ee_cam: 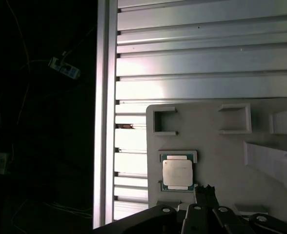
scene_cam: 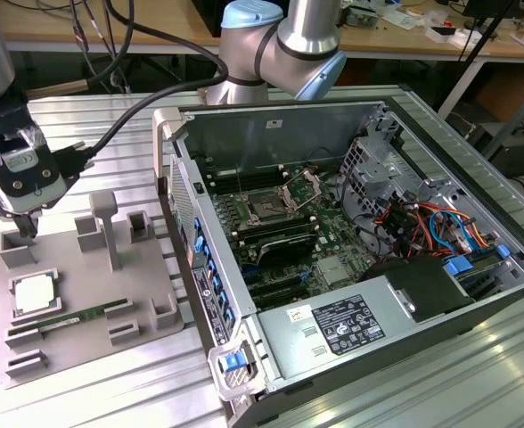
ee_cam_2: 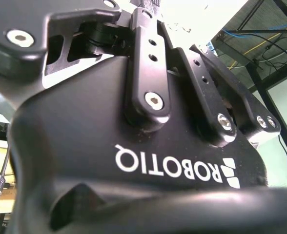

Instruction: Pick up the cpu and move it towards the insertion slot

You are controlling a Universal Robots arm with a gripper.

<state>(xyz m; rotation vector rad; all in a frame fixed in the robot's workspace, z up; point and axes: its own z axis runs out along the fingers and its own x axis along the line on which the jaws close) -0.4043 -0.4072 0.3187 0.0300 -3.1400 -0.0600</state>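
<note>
Grip is not yet made: the end effector (ee_cam: pixel 204 191) is pressed together and empty, and in the first wrist view its tip appears just beside one corner of the cpu (ee_cam: pixel 177 173). The cpu lies flat, pale lid up, in a shallow square nest of the grey fixture plate (ee_cam: pixel 221 156). The nest's raised lips seem meant to hold the chip square for a straight-down approach.

In the exterior view the plate sits at lower left on the ribbed aluminium worktop (scene_cam: pixel 110 397), with a green memory stick (scene_cam: pixel 84 314) in a groove next to the cpu.

Farther off, at centre frame, the open computer case (scene_cam: pixel 271 125) lies on its side, so the motherboard faces up. The insertion slot (scene_cam: pixel 266 207), whose silver frame appears raised, is well apart from the chip. Beyond it, at top centre, stands the arm's shoulder joint (scene_cam: pixel 307 40).
</note>
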